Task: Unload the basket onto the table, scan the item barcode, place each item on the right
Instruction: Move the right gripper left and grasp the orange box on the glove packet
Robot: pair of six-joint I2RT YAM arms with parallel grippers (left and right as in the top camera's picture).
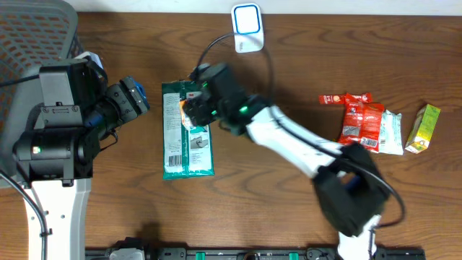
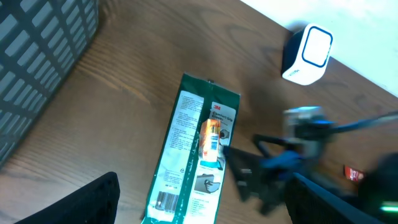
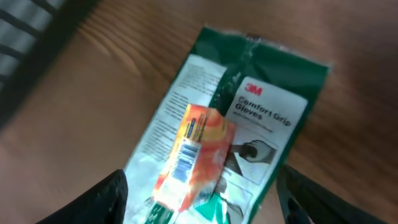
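presently hovering right gripper (image 1: 191, 108), fingers spread and empty, just above orange packet (image 3: 194, 155) lying on green glove pack (image 1: 186, 155) on the table (image 1: 325, 65), apart from white scanner (image 1: 247, 27); left gripper (image 1: 144, 97) likewise spread, beside the pack

"3M" and "Comfort Grip Gloves" can be read on the green package (image 3: 273, 106). The print on the orange packet (image 3: 196, 155) is blurred.
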